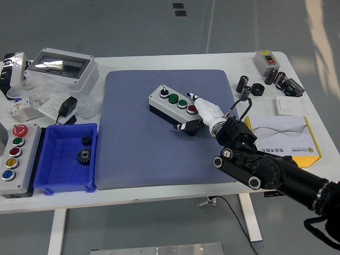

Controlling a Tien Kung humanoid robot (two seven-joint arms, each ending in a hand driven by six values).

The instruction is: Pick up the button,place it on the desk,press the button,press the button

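A grey button box [169,99] with a black base lies aslant on the blue mat [133,149], near its middle. Along its top run a black switch, two green buttons and a red button [191,109]. My right hand [189,111] reaches in from the lower right. Its white forefinger [204,108] is stretched out beside the red button, tip just past the box's far long edge. The black thumb [184,126] lies against the box's near right corner. The other fingers look curled and hold nothing. My left arm does not show.
At the left stand a blue bin [50,183] with two black gears and a grey panel [27,166] of coloured buttons. A clear-lidded enclosure [61,66] and loose packets fill the back left. A yellow-white carton [287,137], black cylinders [244,82] and a small switch box [265,59] lie at the right.
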